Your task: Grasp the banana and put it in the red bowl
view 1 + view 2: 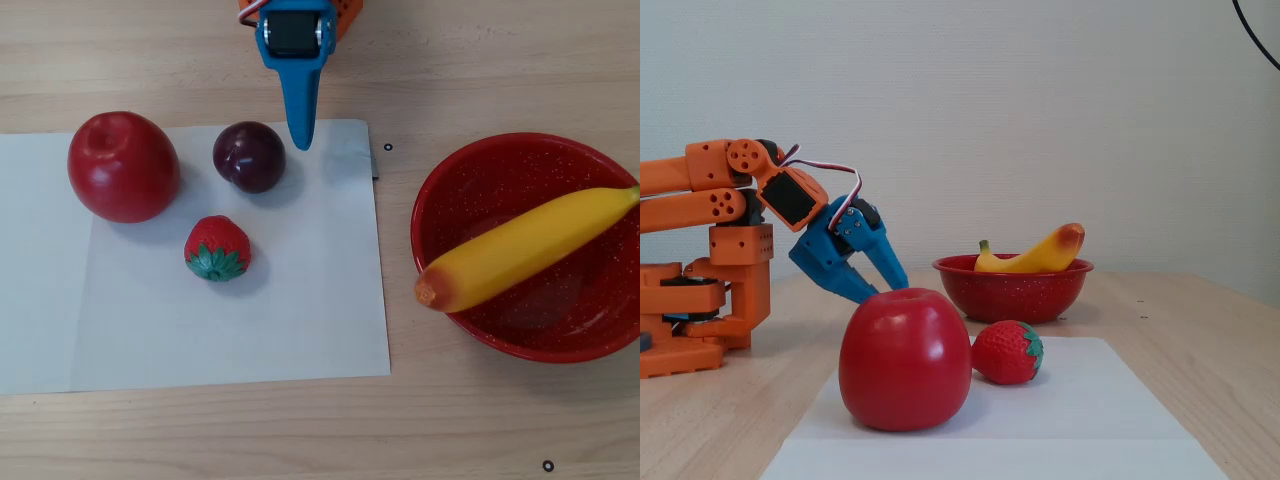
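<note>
Since the banana (525,247) overhangs the bowl (470,175) rim at 8 o'clock, it could tip out; tool (300,140) spread, empty.

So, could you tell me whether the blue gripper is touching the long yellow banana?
Apart: the overhead view shows gripper beside the plum, far from banana.

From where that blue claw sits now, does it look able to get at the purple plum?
Probably yes. The end effector hangs empty just beside the plum, with nothing between them in the overhead view; the apple and strawberry lie clear of the path.
</note>
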Robot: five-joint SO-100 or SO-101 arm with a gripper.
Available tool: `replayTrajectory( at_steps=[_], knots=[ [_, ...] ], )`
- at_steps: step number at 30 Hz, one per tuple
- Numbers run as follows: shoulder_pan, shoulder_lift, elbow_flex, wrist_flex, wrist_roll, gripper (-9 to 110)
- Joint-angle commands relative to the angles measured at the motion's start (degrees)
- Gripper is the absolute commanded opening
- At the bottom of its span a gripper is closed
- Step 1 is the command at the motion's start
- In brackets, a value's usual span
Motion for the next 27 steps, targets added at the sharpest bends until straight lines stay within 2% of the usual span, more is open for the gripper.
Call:
replayTrajectory(
  at_steps=[1, 27],
  knots=[
    [-1.4, 0.8, 0.8, 0.1, -1.1, 0],
    [-1.4, 0.7, 0.8, 0.6, -1.8, 0]
  ],
)
